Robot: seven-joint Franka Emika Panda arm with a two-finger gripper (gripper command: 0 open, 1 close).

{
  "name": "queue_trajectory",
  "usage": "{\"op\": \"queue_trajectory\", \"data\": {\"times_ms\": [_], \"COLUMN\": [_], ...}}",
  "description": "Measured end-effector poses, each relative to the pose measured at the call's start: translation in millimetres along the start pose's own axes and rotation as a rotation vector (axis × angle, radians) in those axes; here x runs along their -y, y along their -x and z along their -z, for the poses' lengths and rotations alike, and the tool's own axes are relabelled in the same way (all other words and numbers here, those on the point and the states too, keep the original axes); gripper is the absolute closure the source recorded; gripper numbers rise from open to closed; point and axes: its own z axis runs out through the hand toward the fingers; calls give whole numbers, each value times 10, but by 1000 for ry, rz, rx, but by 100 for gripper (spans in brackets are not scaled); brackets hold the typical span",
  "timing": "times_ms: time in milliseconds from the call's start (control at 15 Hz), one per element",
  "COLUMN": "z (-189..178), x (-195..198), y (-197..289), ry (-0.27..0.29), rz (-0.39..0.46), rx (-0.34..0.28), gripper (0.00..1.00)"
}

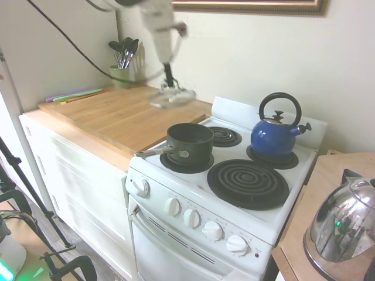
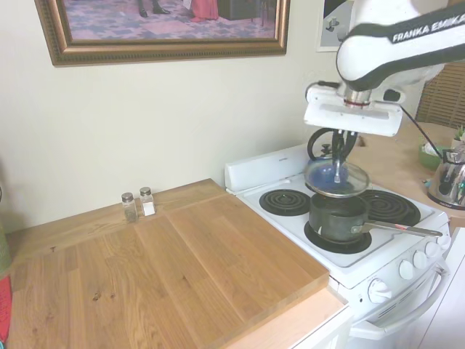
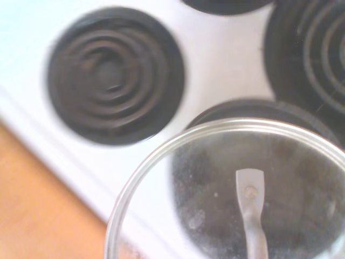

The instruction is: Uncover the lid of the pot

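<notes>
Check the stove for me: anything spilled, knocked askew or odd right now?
Nothing stands out. The lid hangs off the tool in the air, clear of the pot, which sits upright and open on its burner. The blue kettle stands upright on the back burner. No spills show on the stovetop.

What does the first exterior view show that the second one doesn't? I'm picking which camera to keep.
Only the first exterior view shows the utensil holder at the back of the counter and the whole blue kettle, unobstructed.

Only the second shows the salt and pepper shakers by the wall, the picture inside the frame, and the gripper sharply, shut on the lid's handle.

Both show the open pot on a front burner, the glass lid lifted in the air, the white stove, the wooden counter and the shiny steel kettle.
</notes>
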Motion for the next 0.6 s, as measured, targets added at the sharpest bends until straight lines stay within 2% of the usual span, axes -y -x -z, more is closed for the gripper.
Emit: {"op": "queue_trajectory", "data": {"times_ms": [133, 267, 400, 600], "z": [264, 286, 23, -698], "x": [8, 131, 343, 735], "y": [826, 1678, 2350, 2756], "ry": [-38, -52, -16, 69], "rz": [97, 214, 312, 381], "rx": [-5, -9, 1, -13], "gripper": [100, 100, 100, 100]}}
